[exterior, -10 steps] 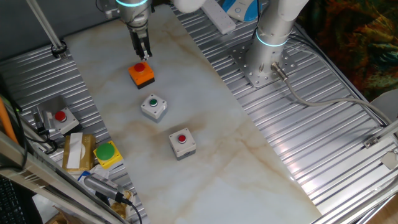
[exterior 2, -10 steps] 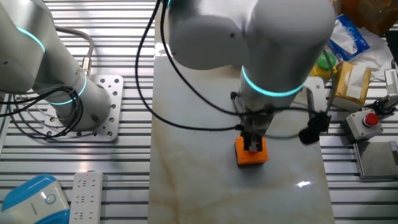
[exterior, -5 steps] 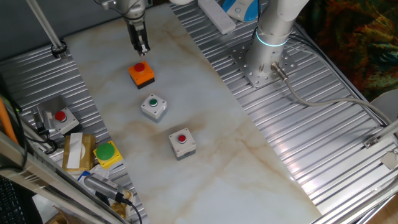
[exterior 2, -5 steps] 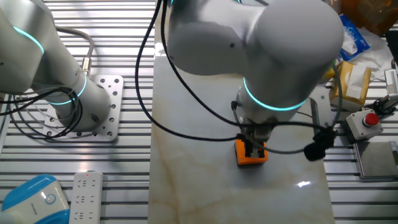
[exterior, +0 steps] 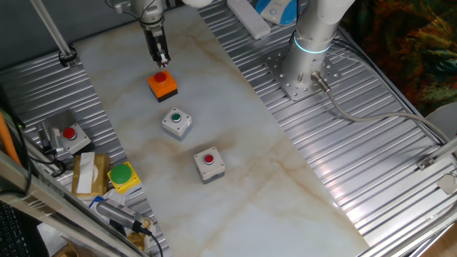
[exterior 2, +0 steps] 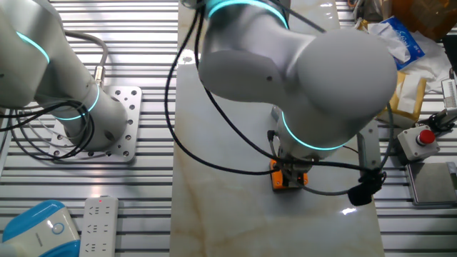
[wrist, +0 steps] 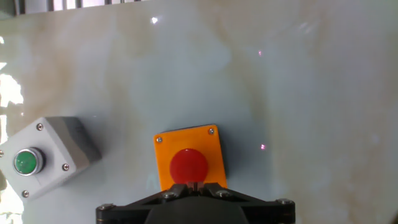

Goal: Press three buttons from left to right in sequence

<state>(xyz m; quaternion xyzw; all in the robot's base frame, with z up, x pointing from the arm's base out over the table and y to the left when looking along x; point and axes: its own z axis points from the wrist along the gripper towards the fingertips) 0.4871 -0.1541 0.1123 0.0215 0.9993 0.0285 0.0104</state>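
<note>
The gripper hovers clenched, fingertips touching, just above the orange box at the marble's 12 o'clock end. Next: centre over the orange box's red button, then press straight down, lightly.

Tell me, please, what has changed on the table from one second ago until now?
Only the arm moved. The gripper, which was already above the orange box a second ago, has shifted a little and still hangs above it. Nothing was taken hold of or let go. The orange box, the grey box with the green button and the grey box with the red button stayed where they were.
</note>
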